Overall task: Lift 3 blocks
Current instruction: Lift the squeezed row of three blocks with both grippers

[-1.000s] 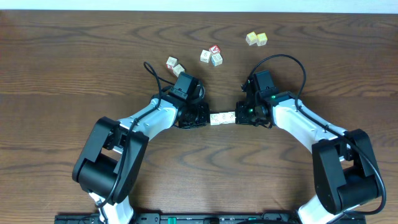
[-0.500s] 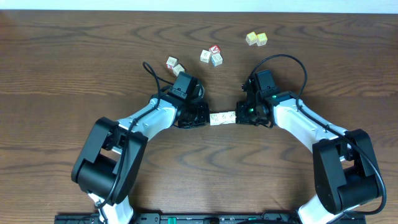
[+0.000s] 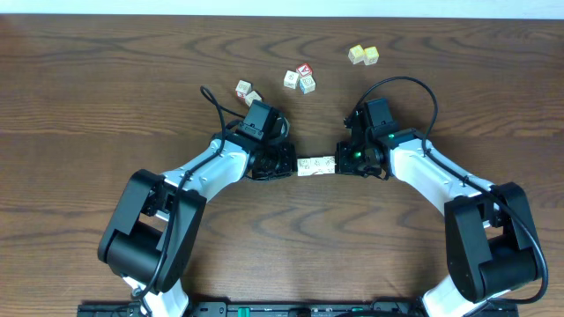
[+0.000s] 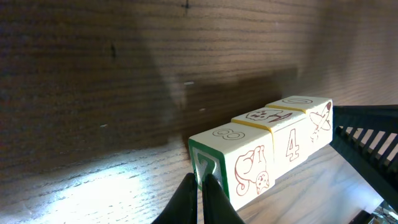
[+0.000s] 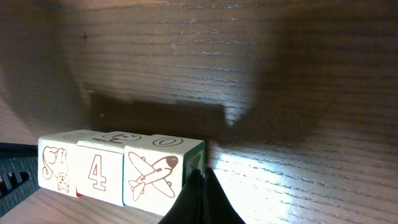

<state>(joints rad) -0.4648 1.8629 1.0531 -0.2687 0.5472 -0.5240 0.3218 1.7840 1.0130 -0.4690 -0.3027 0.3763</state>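
Cream blocks (image 4: 273,148), red-printed, three in a row, pressed between closed left gripper (image 4: 200,194) and closed right gripper (image 5: 200,194).

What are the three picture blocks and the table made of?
The blocks look like painted wood: smooth cream faces, printed red pictures, coloured edges. The table looks like dark wood or a wood-look top: grain lines, slight shine.

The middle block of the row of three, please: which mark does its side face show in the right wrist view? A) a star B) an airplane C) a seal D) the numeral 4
D: the middle block bears a red 4 on the side face turned to the camera.
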